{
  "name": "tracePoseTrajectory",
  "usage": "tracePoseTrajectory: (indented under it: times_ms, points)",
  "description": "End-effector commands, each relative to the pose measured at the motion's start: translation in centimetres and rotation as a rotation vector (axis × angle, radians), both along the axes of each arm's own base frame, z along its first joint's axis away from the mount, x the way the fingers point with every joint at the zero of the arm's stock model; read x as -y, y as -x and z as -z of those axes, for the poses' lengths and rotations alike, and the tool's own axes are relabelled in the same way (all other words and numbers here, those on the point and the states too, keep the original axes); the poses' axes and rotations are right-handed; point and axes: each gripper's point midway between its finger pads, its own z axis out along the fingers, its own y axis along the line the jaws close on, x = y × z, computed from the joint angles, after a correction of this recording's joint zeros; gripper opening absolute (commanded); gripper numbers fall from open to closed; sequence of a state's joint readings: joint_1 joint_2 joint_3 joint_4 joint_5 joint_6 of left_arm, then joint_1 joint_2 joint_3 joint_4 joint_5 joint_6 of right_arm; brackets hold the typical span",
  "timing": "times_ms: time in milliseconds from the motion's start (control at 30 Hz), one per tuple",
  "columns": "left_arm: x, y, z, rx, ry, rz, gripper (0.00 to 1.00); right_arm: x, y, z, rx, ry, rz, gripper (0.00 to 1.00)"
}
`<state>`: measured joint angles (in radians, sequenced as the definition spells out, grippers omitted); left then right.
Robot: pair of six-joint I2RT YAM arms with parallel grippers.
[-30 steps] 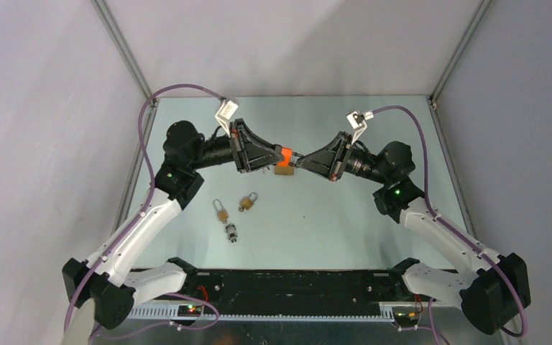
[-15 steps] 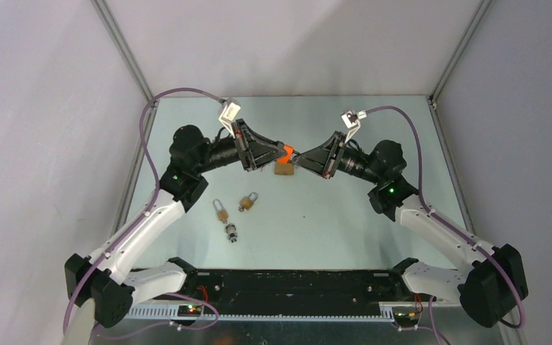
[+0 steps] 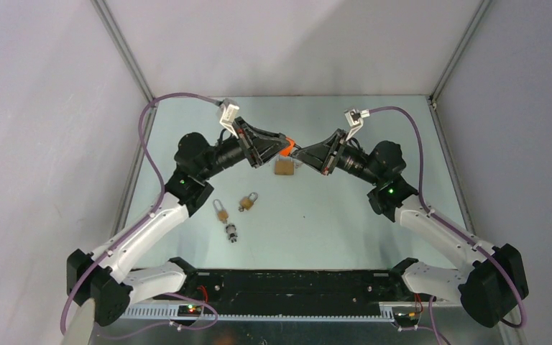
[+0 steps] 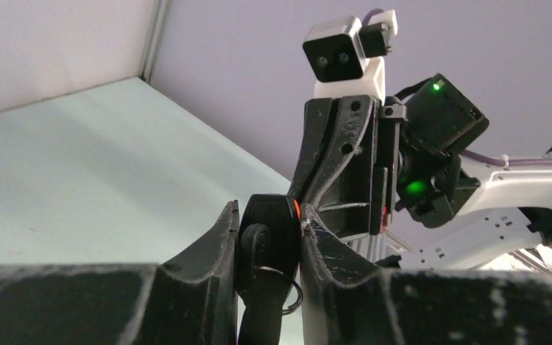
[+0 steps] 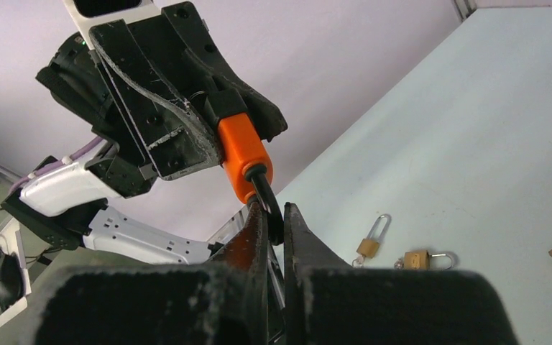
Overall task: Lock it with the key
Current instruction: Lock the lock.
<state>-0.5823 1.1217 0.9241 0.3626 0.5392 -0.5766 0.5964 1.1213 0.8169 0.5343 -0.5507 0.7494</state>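
Nearest the arm bases, the pale green table [image 3: 374, 215] is bare across its right half. On its left lie a small silver piece [image 3: 231, 233] and, just beyond it, two brass padlocks [image 3: 221, 210], near each other but not touching. Further back, above mid-table, the left gripper [image 4: 267, 237] pinches the body of the orange lock [image 5: 243, 154], and the right gripper [image 5: 277, 215] is clamped on its black loop. A third brass padlock [image 3: 284, 167] lies on the table beneath them. Grey walls [image 3: 295, 43] stand close behind

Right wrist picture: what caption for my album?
Left tool holds an orange piece, right tool pinches its black loop; padlocks beyond.
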Motion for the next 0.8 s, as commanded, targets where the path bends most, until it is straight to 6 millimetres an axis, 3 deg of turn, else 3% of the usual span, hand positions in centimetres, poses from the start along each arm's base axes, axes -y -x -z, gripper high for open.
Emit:
tracePoseTrajectory:
  times_ms: [0,567,767]
  points:
    - [4.3,5.2,11.0,-0.258,-0.224,0.216,0.00,-0.6,7.2,-10.9,0.318,-0.255,-0.177,0.00]
    - [5.6,9.5,15.8,-0.287,-0.280,0.332,0.00,-0.4,4.8,-12.0,0.269,-0.333,-0.124,0.00]
    - [5.6,8.6,15.4,-0.280,-0.271,0.292,0.00,-0.9,4.4,-11.3,0.246,-0.308,-0.131,0.00]
